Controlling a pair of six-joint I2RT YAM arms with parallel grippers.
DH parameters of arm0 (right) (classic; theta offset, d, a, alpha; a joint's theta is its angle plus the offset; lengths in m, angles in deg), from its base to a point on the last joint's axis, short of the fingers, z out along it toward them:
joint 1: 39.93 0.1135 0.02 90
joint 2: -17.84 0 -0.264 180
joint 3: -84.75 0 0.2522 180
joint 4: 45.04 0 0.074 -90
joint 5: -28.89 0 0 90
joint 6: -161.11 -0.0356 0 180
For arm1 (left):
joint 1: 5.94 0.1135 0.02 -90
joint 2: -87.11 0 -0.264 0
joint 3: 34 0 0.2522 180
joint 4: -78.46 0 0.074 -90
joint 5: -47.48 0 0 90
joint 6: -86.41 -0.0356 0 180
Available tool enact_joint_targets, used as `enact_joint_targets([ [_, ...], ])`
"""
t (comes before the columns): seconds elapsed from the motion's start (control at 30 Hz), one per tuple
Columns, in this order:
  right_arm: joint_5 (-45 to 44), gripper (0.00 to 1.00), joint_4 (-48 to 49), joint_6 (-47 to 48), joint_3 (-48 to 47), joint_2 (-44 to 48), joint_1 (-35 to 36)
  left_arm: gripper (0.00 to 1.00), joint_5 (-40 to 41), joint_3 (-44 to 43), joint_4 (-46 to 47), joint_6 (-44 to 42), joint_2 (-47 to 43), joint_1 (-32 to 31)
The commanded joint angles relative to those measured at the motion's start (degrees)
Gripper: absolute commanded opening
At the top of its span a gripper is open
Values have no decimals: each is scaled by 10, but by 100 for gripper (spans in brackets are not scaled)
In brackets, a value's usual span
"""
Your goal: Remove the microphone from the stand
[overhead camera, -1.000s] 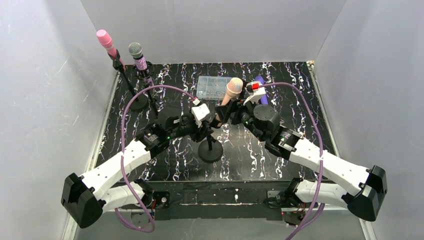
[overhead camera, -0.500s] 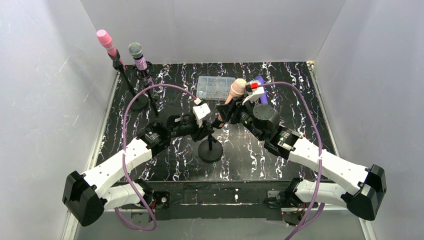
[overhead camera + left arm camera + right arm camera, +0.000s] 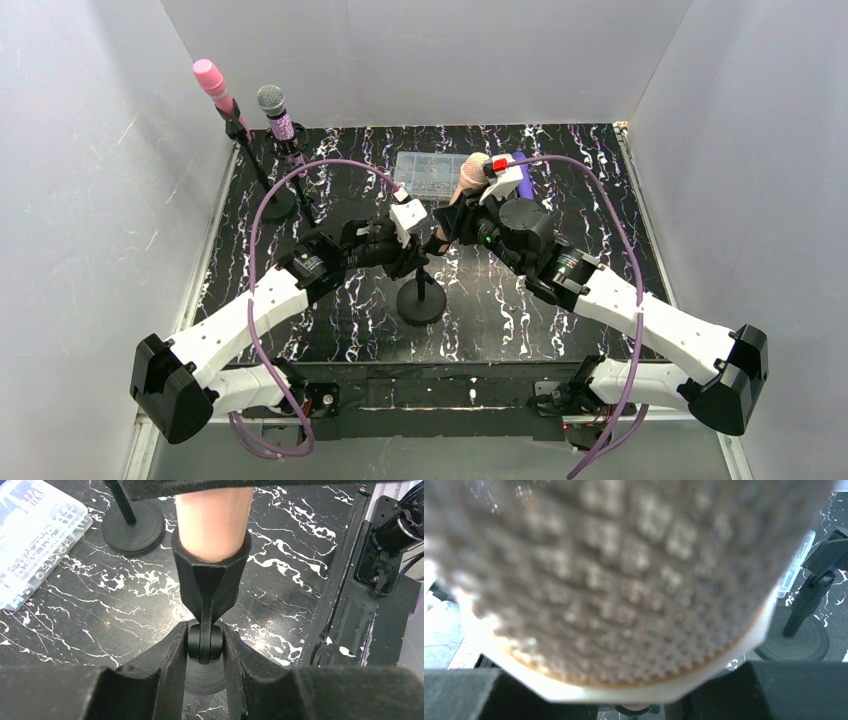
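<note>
Top external: microphone (image 3: pixel 471 175) hardly moved, tight in right gripper (image 3: pixel 452 218); stand (image 3: pixel 421 301) tight in left gripper (image 3: pixel 420 252).

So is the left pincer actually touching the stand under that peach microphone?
Touching. The left wrist view shows both fingers of the left pincer pressed against the pivot joint of the stand, just below the microphone, with no gap.

Peach mic (image 3: pixel 466 183) w/ mesh head, tilted, seated in black stand (image 3: pixel 421 303) clip.

left tool (image 3: pixel 205 642): clamped, arm stretched inward | right tool (image 3: pixel 452 218): clamped, arm stretched inward
</note>
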Motion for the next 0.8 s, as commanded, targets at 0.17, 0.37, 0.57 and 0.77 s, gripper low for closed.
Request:
enact_joint_targets([
  [0.17,-18,10,35,18,-91,16,-2,0,44,-5,-126,-26,32,1],
  [0.37,-19,7,34,22,-118,14,-2,0,59,-6,-143,-34,38,0],
  [0.57,-27,5,24,35,-151,12,-2,0,53,-13,-145,-33,40,-1],
  [0.77,-56,3,-87,72,-233,-12,-2,0,53,-38,-135,-7,45,-1],
])
